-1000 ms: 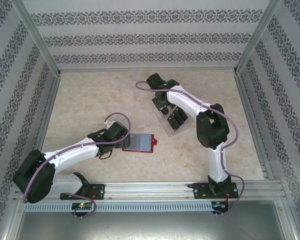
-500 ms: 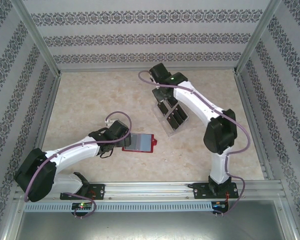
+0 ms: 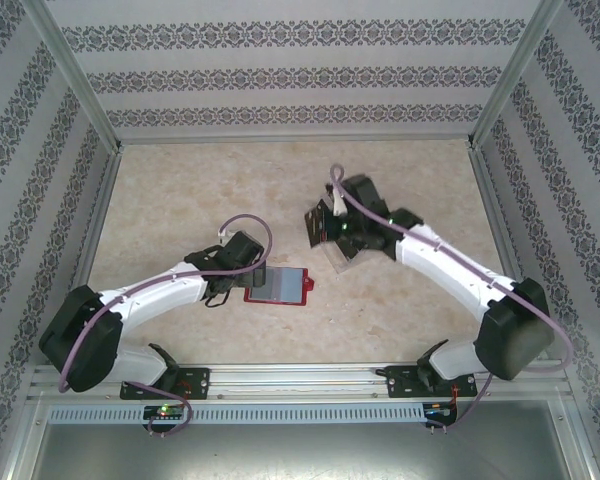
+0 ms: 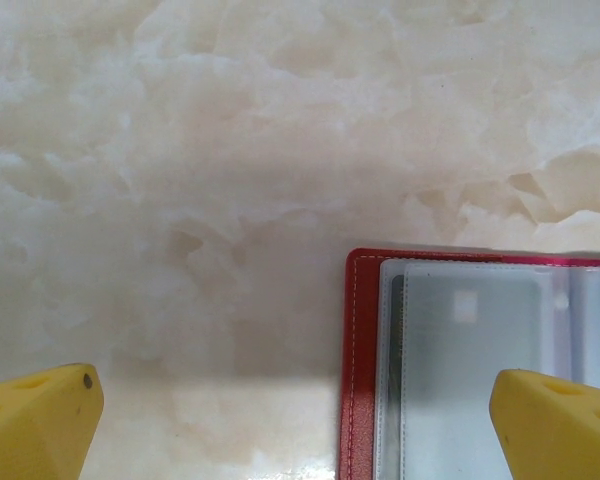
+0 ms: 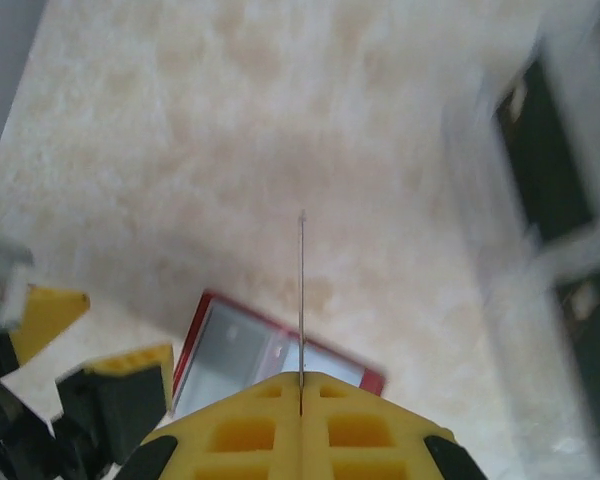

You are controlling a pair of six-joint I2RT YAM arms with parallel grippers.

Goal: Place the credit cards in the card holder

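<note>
The red stitched card holder [image 3: 277, 285] lies open on the marbled bench [image 3: 180, 200], at 8 o'clock of the clear tray [image 3: 320, 222]; the left claw [image 4: 298, 425] gapes over its edge, and the right claw [image 5: 301, 385] pinches a thin credit card [image 5: 301, 290].

Counter [image 3: 180, 190] – beige marble-look top, matte, evenly lit, only soft shadows. Back wall [image 3: 300, 70], left wall [image 3: 25, 170] and right wall [image 3: 580, 170] – white paper with grey damask bands. Aluminium frame posts [image 3: 75, 75] run up from the rear corners. Aluminium rail [image 3: 300, 378] along the near edge, grey metal sheet [image 3: 300, 450] below it.
</note>
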